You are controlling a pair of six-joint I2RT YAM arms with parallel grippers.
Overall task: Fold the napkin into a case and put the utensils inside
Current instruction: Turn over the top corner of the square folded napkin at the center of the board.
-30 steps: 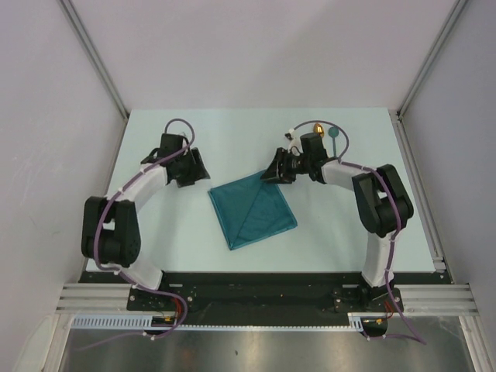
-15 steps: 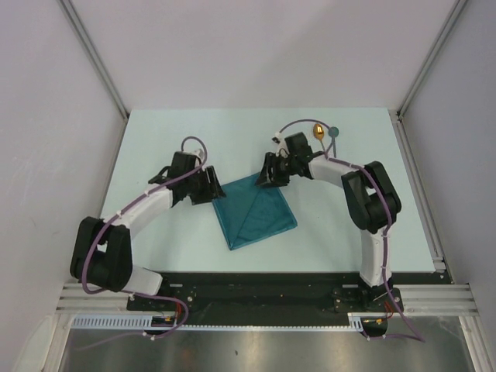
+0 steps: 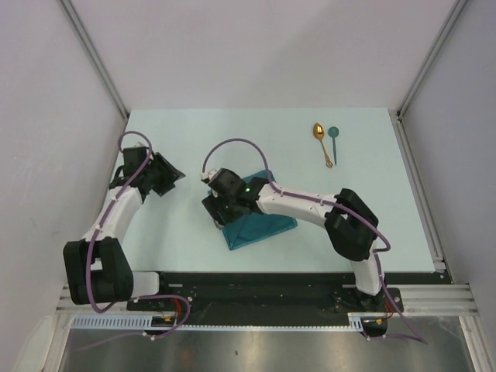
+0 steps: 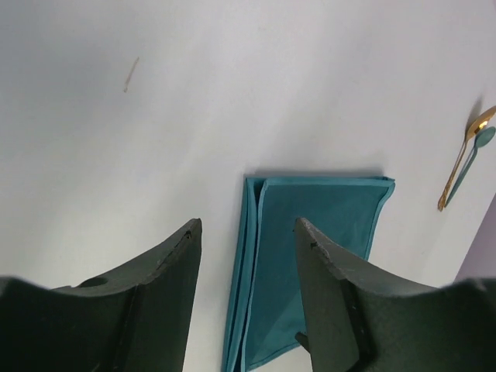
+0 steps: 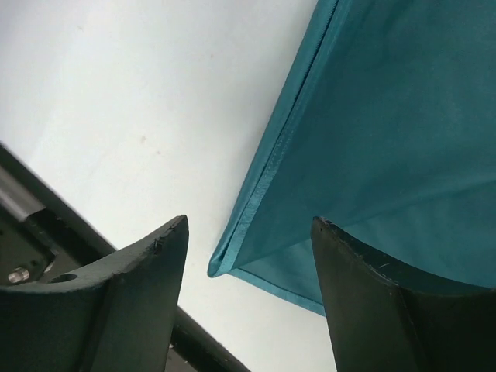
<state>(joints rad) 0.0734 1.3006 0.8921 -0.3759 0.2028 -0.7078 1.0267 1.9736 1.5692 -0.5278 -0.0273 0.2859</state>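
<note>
Pale mint bench (image 3: 232, 132) sat between plain greyish walls (image 3: 256, 54), bearing a folded teal napkin (image 3: 271, 226); left gripper (image 4: 244, 232) and right gripper (image 5: 249, 225) both gaped, released.

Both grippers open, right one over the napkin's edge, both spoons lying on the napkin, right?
Not quite. The gold spoon and the teal spoon lie on the bare table at its far right, apart from the napkin, as the top external view shows. The rest holds: the left gripper and right gripper are open, the right one over the napkin's edge.
</note>
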